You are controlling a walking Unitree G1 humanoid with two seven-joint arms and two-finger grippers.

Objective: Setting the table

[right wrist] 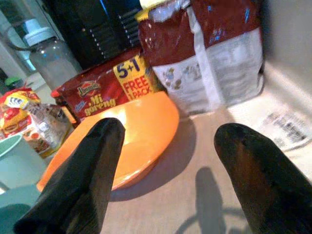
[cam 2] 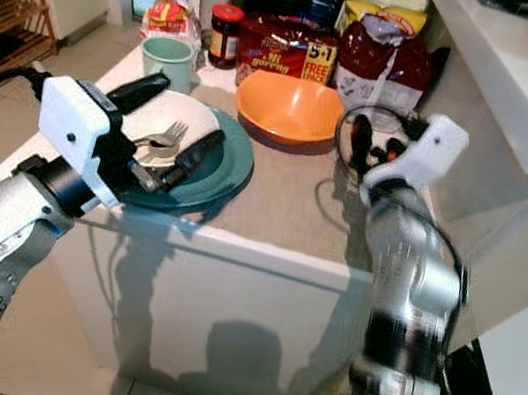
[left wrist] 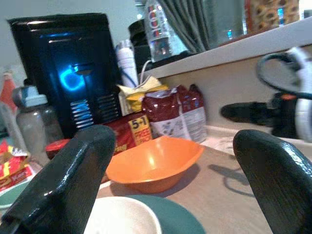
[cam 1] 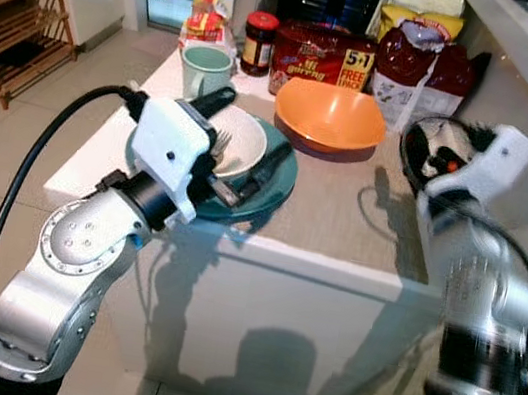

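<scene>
Grey countertop [cam 1: 344, 206] carries a teal plate [cam 2: 209, 176] with a white bowl [cam 1: 243, 143] and fork [cam 2: 163, 135] on it, an orange bowl [cam 1: 328, 117] just behind and a green mug [cam 1: 204, 68] beside; left gripper [cam 2: 176, 132] hovers spread wide over the plate, right gripper [right wrist: 170, 180] gapes empty near the orange bowl

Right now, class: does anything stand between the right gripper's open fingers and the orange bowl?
Nothing visible does. The right gripper hangs open above bare tabletop, and the orange bowl lies straight ahead of its fingers. The red packets stand behind the bowl.
</scene>
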